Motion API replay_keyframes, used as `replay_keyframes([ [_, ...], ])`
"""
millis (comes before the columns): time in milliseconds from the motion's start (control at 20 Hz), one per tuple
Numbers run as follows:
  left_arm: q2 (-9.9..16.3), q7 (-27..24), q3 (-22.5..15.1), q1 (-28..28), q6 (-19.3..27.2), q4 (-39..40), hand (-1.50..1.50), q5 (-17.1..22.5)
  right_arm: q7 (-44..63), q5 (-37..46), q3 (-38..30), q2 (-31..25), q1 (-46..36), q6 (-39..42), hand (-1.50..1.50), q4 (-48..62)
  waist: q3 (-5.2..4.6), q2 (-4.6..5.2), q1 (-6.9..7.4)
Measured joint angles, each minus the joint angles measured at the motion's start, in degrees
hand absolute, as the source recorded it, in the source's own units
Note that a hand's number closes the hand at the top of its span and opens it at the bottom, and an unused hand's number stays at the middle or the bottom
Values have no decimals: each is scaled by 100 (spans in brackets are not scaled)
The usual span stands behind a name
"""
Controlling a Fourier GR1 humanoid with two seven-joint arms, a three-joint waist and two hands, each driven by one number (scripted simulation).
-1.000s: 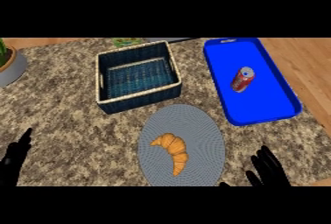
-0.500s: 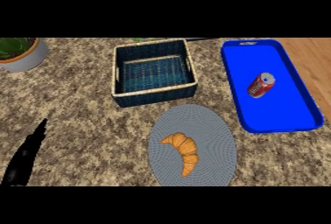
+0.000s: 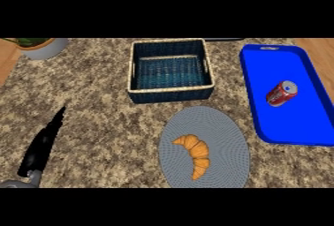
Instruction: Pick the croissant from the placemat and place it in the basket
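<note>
An orange croissant [image 3: 195, 154] lies on a round grey placemat [image 3: 222, 132] at the lower middle of the counter. Just above the placemat stands a dark blue woven basket [image 3: 139, 70] with a pale rim, nothing inside it. My left hand [image 3: 43, 143] shows at the lower left, seen edge-on with straight fingers pointing up and to the right, well to the left of the croissant and holding nothing. My right hand is out of the picture.
A blue tray [image 3: 294, 128] at the right holds a red soda can [image 3: 281, 93] standing upright. A potted plant [image 3: 40, 46] stands at the top left corner. Wooden surface shows at both upper corners beside the speckled counter.
The view has shifted, so everything sits further right in the picture. The right hand, seen a second ago at the lower right, is gone from view. The left hand has turned edge-on.
</note>
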Motion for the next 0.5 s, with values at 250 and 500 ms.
replay_keyframes([
  [250,-97,48,70,-146,-128,121,0,-120,113,-59,-61,232,-525,-187,-150,371,-2,18,97],
  [500,-241,81,108,-68,-148,20,0,-303,206,-30,-292,454,-1006,-229,-150,629,-2,24,143],
])
